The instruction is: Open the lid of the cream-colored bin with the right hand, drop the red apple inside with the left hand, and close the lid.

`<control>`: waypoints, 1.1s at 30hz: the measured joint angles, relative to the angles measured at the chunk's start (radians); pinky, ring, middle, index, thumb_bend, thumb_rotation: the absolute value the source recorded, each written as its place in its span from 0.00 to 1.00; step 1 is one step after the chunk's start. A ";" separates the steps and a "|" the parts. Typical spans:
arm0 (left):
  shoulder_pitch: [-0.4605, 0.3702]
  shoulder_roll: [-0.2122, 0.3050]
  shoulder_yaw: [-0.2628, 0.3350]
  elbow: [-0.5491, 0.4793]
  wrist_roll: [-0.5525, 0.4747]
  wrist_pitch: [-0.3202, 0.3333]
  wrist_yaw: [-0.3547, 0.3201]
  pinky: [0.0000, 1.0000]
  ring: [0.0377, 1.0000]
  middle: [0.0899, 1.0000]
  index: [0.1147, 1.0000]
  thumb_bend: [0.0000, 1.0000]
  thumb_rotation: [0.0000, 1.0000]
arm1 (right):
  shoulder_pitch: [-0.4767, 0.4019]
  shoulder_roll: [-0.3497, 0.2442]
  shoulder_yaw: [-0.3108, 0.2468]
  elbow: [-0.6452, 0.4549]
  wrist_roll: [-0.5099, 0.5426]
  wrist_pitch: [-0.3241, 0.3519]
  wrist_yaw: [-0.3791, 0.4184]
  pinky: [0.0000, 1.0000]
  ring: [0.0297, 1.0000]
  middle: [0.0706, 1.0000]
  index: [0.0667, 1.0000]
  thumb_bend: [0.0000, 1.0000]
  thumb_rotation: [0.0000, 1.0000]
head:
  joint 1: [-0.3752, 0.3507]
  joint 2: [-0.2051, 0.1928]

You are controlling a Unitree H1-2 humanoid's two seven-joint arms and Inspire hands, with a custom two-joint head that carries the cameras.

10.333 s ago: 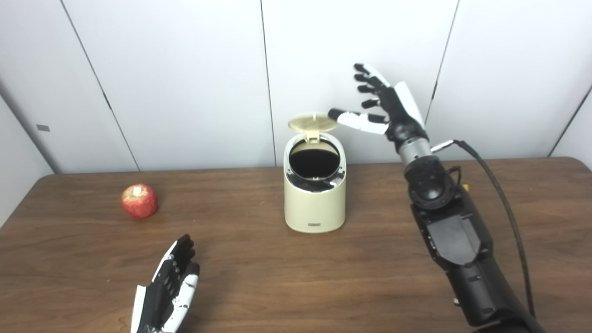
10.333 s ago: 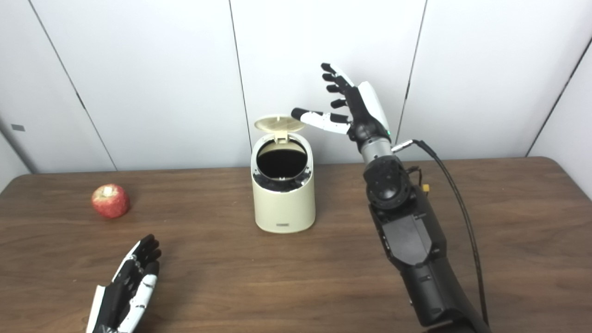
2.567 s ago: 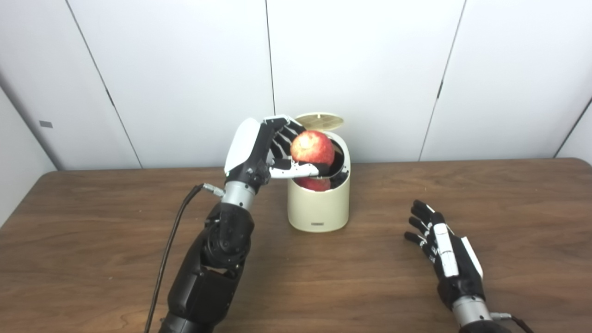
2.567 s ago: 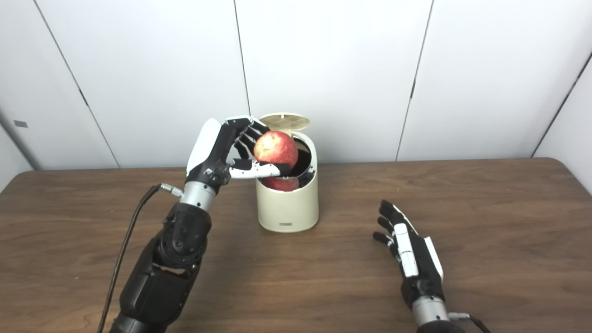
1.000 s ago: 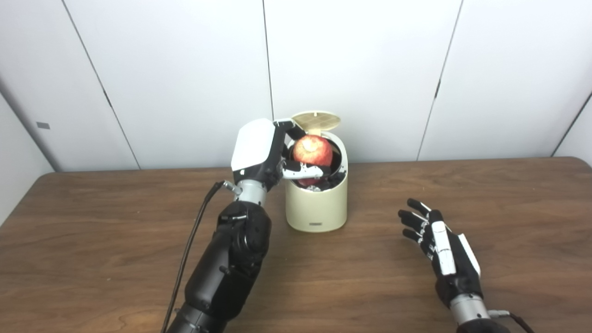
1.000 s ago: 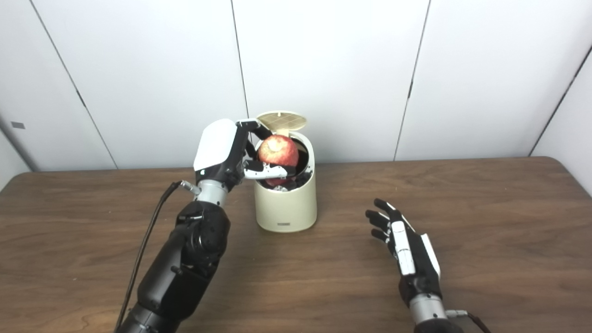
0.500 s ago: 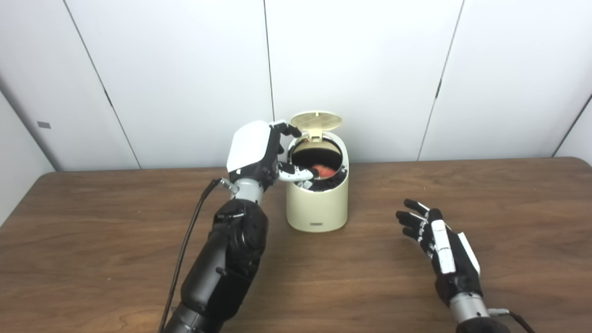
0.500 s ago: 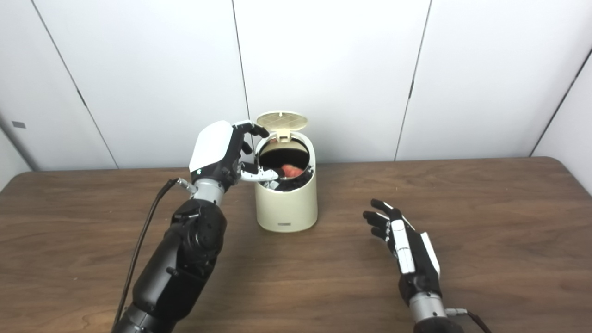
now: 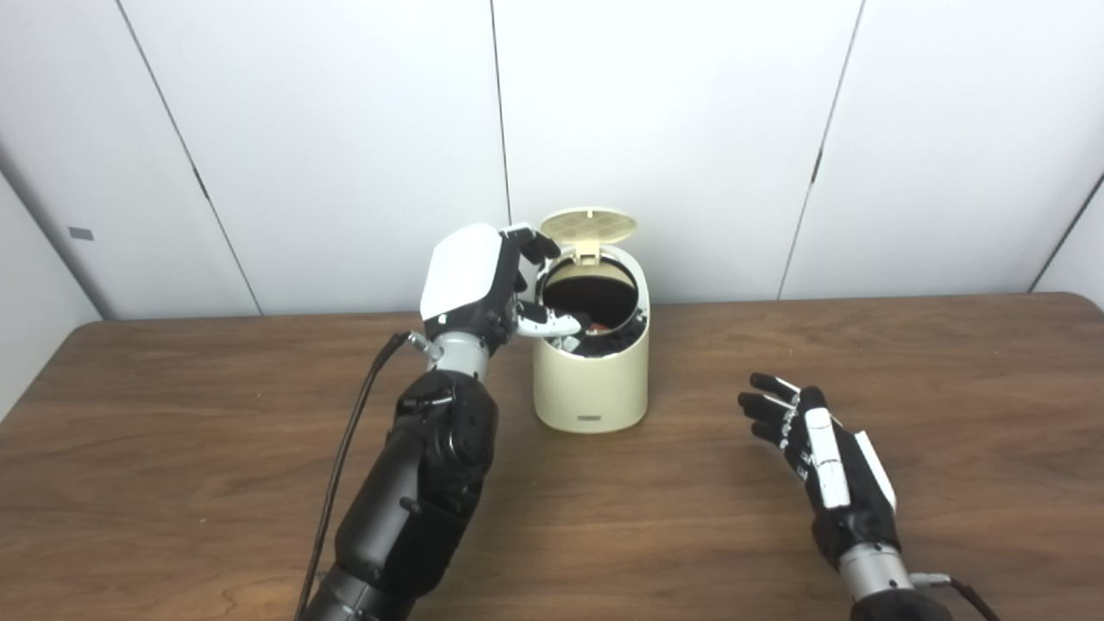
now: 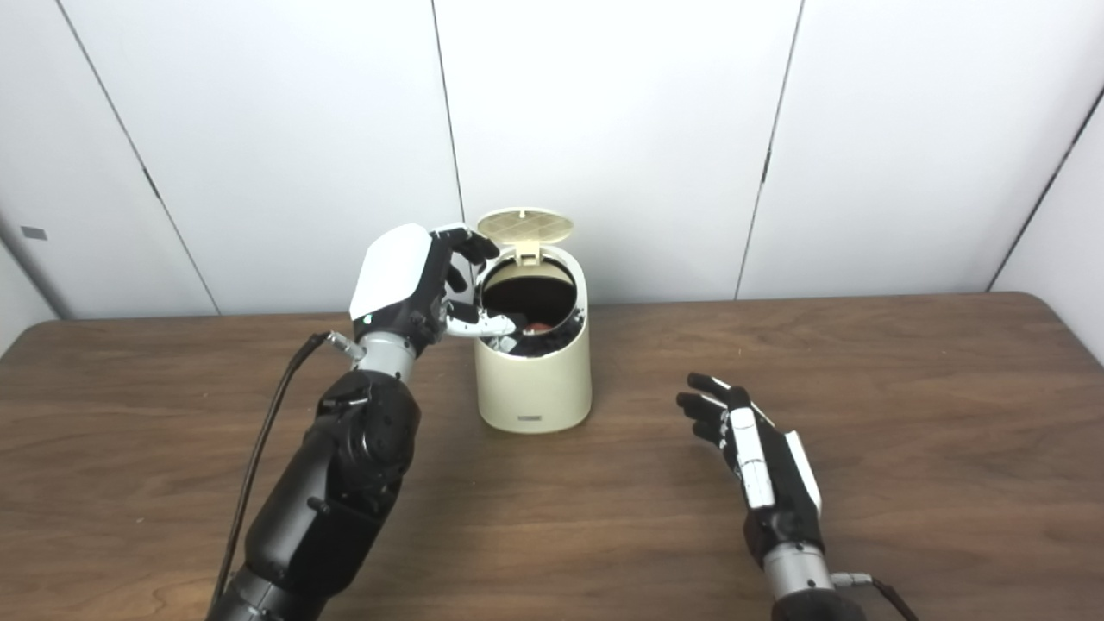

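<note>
The cream-colored bin [image 9: 591, 384] stands on the wooden table with its round lid [image 9: 589, 224] tipped up at the back. A sliver of the red apple [image 10: 538, 328] shows deep inside the dark opening. My left hand [image 9: 483, 289] hovers at the bin's left rim, nearly closed and empty, its thumb reaching over the opening. My right hand [image 9: 819, 448] rests low over the table to the right of the bin, open with fingers spread, apart from the bin.
The brown wooden table [image 9: 172, 448] spans the view, with white wall panels behind. A black cable [image 9: 345, 466] hangs along my left arm. A cable end [image 9: 936, 582] shows by my right wrist.
One second ago my left hand held the apple over the opening. It has let go, and the apple has dropped into the bin. The right hand is now still.
</note>
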 measured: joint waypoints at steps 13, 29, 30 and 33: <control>0.045 -0.005 0.052 0.027 -0.085 -0.200 0.172 0.31 0.40 0.50 0.44 0.47 0.00 | 0.000 0.000 0.000 0.002 0.001 0.000 0.001 0.80 0.78 0.71 0.76 0.51 1.00 | 0.005 0.002; 0.173 -0.018 0.187 -0.101 -0.236 -0.241 0.183 0.33 0.43 0.50 0.44 0.47 0.00 | 0.000 -0.018 -0.006 0.002 0.009 0.002 0.010 0.79 0.82 0.76 0.78 0.53 1.00 | 0.021 0.011; 0.191 -0.025 0.203 -0.130 -0.267 -0.238 0.175 0.35 0.42 0.49 0.44 0.49 0.00 | 0.000 -0.020 -0.005 0.002 0.009 0.001 0.012 0.79 0.83 0.78 0.79 0.54 0.99 | 0.021 0.011; 0.264 -0.039 0.234 -0.209 -0.361 -0.226 0.133 0.38 0.44 0.45 0.46 0.50 0.00 | -0.010 -0.031 0.000 0.011 0.001 -0.010 0.017 0.83 0.88 0.84 0.82 0.54 0.99 | 0.021 0.011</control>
